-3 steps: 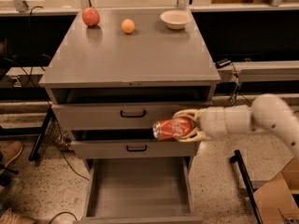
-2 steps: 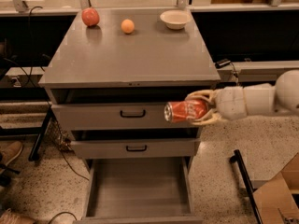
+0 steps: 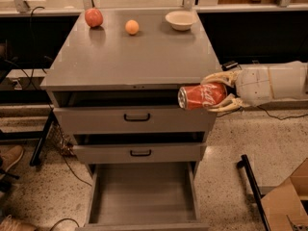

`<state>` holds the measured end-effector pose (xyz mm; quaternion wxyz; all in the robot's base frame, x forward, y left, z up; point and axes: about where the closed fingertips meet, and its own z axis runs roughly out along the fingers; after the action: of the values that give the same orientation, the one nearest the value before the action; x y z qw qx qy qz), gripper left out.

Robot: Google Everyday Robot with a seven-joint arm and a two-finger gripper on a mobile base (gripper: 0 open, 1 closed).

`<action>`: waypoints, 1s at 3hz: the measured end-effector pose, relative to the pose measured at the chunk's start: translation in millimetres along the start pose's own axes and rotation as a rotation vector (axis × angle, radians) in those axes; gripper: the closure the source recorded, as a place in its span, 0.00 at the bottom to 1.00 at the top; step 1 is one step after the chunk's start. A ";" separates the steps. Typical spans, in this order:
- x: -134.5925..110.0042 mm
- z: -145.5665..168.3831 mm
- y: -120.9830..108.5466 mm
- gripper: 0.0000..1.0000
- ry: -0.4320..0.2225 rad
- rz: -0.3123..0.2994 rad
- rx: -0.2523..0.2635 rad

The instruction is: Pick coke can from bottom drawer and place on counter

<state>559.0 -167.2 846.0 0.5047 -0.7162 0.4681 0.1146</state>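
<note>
At the cabinet's right front corner, level with the top drawer's face: gripper (image 3: 216,94) clenched on the coke can (image 3: 198,97), one pale finger over it and one under. The can lies on its side in the grasp, silver end pointing left and script lettering facing the camera. It sits just below the counter (image 3: 134,57) lip and overlaps the right end of the top drawer (image 3: 137,119) in this view. I cannot tell whether it touches the cabinet. The white arm (image 3: 269,83) reaches in from the right, roughly horizontal. Bottom drawer (image 3: 142,191) is pulled fully out, its floor bare and the can well clear of it. The middle drawer (image 3: 139,153) is shut or nearly so. On the counter, along the far edge, are an apple (image 3: 94,17), an orange (image 3: 132,27) and a bowl (image 3: 181,19). The near and middle stretch of the top is open grey surface. Judgement — the pick is done and the step in hand is the carry; placement is not yet made. The next move calls for more height first, enough to bring the can over the overhanging lip. Then it needs travel left and inward over the open surface, likely a wrist turn to stand the can upright, a lowering and a release. Set down sideways, the can could roll — worth noting.
</note>
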 end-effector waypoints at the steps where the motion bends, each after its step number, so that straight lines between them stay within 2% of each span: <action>1: -2.4 8.2 -13.0 1.00 -0.009 -0.002 -0.010; 2: -10.1 21.3 -48.8 1.00 -0.049 0.012 -0.037; 3: -14.9 28.8 -90.4 1.00 -0.049 0.041 -0.056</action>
<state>631.0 -130.3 897.7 0.4934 -0.7173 0.4667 0.1555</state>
